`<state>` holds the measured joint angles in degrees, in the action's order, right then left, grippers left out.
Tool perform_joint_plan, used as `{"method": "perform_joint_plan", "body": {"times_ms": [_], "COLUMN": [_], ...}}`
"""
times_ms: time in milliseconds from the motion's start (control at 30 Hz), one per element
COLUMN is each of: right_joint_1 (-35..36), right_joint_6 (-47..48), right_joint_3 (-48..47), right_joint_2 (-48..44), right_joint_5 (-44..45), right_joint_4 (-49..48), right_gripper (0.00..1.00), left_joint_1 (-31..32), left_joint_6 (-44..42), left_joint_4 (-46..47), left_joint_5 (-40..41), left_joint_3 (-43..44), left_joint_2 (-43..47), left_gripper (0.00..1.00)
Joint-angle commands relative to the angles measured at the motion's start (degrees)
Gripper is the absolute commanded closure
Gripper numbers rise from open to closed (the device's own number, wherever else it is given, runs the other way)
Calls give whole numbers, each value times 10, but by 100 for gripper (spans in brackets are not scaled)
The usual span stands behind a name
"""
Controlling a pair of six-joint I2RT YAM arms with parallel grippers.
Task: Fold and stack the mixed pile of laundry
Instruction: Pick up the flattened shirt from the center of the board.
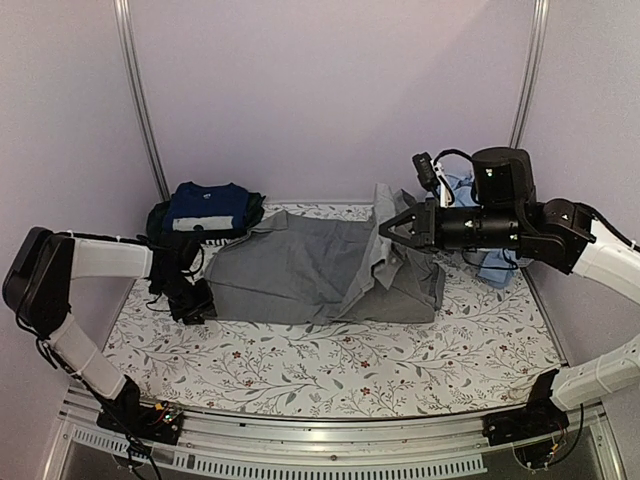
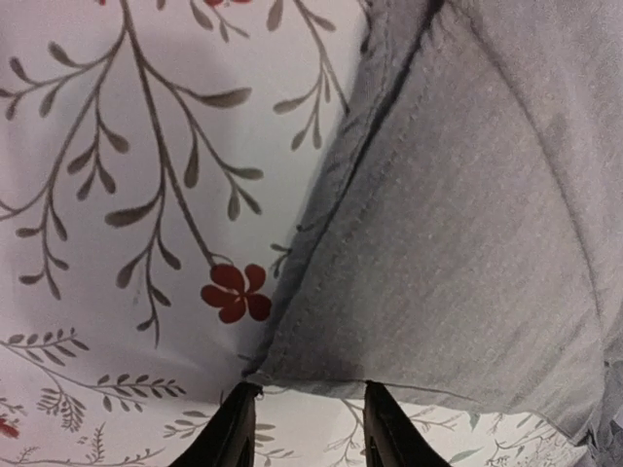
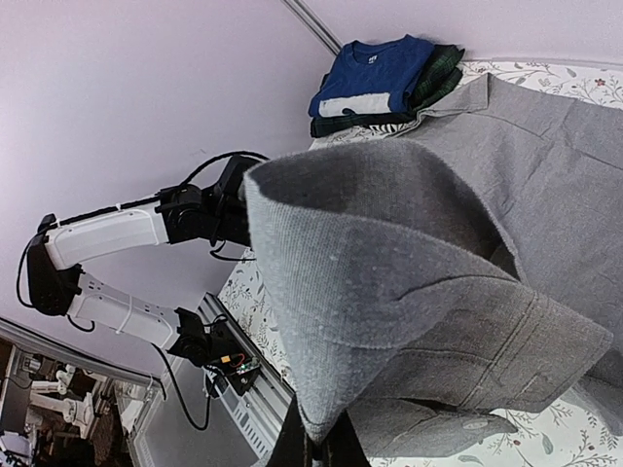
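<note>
Looking down from the overhead camera, I see the grey collared shirt [image 1: 300,270] spread across the middle of the table [image 1: 330,375], which is covered by a white sheet printed with vines. The right claw [image 1: 392,228] is pinched closed on the shirt's collar end and holds it up off the table. In the right wrist camera the cloth drapes in a soft fold over the closed tips.

The left claw [image 1: 195,300] sits low at the shirt's opposite, left end. In its wrist camera its fingers [image 2: 238,433] stand apart with nothing between them. The stitched hem corner lies just ahead of the tips, not yet gripped.

I judge the shirt to be light, limp and not slippery. It will sag wherever it is unsupported, so the stitched hem corner and the collar band look like the firmest places to grip.

A folded navy T-shirt [image 1: 207,208] rests on a dark green plaid piece [image 1: 157,222] at the far left, just beside the grey shirt. A light blue shirt [image 1: 497,265] lies behind the right arm.
</note>
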<state>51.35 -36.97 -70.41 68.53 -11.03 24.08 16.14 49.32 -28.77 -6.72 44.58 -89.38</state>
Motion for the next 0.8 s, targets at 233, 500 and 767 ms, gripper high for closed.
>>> {"method": "perform_joint_plan", "body": {"times_ms": [233,500,767], "right_joint_1": [-2,-1,23], "right_joint_6": [-22,-93,-178], "right_joint_3": [8,7,78], "right_joint_2": [-70,-142,-216], "right_joint_5": [76,50,-34], "right_joint_4": [-1,154,231], "right_gripper": [100,100,100], "left_joint_1": [4,77,90], "left_joint_6": [-17,47,121], "left_joint_4": [-107,-275,-388], "left_joint_5": [23,-10,-51], "left_joint_3": [53,2,-33], "left_joint_2": [-93,95,266], "left_gripper": [100,100,100]}}
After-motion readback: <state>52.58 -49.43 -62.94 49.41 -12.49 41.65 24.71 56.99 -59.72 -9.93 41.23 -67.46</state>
